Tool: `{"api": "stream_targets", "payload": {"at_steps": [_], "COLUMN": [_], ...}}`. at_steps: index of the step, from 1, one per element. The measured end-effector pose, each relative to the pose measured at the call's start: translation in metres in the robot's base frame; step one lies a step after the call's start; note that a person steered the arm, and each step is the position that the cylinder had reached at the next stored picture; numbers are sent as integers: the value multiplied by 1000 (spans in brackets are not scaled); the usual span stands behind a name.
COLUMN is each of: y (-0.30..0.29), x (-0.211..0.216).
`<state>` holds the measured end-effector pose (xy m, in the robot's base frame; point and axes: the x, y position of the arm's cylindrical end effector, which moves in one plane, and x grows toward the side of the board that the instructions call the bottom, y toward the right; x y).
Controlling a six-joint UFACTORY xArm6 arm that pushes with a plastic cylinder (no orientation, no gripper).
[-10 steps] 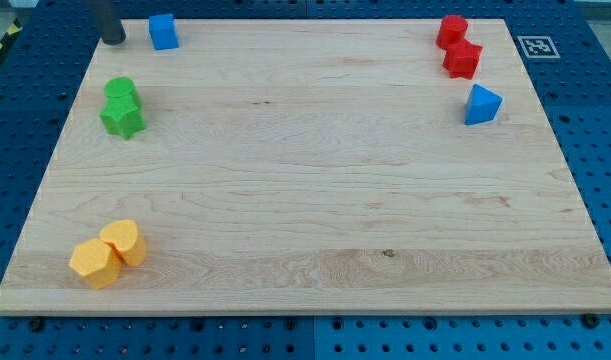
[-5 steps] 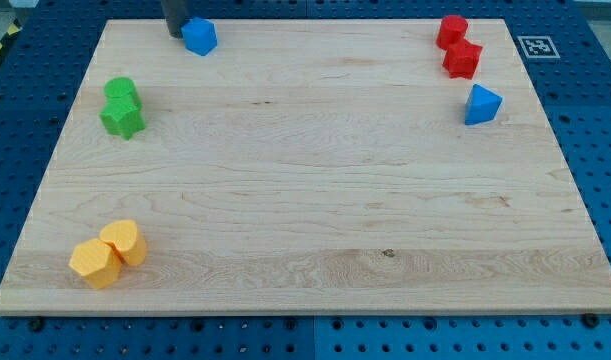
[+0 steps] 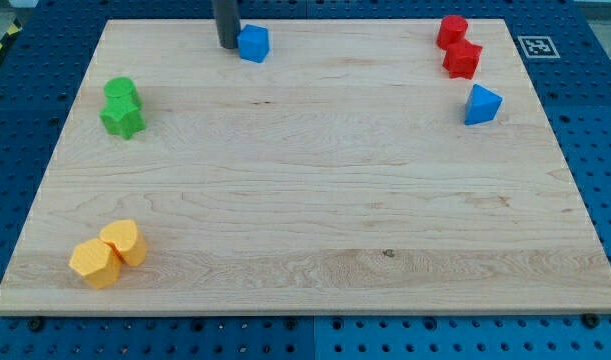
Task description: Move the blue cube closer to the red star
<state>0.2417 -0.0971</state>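
The blue cube (image 3: 253, 43) was found near the top edge of the wooden board (image 3: 315, 200), left of centre. It was seen turned slightly, one corner directed toward the view's bottom right; no long axis could be made out, its sides appearing about equal. My tip (image 3: 228, 45) was recorded just beside the cube's left face, apparently touching it, though contact could not be confirmed. The rod carries no jaws, so no open or closed state was applicable.

The red star (image 3: 463, 59) was located at the view's top right, well apart from the cube. A second red block (image 3: 451, 30), its shape not clearly resolved, was noted directly above the star and touching it. A blue block of wedge-like form (image 3: 482, 104) was observed below the star, near the right edge.

At the view's left, a green star (image 3: 122, 118) and another green block (image 3: 120, 92) were found touching, one above the other. At the bottom left, two yellow blocks (image 3: 107, 254) were recorded side by side, in contact. A printed marker (image 3: 538, 46) was seen off the board's top right corner.
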Motion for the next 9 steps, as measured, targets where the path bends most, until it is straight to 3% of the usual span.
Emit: {"api": "stream_targets", "payload": {"at_steps": [3,4,7,9], "y": [95,115,118,119], "x": [6,34,94,99]}}
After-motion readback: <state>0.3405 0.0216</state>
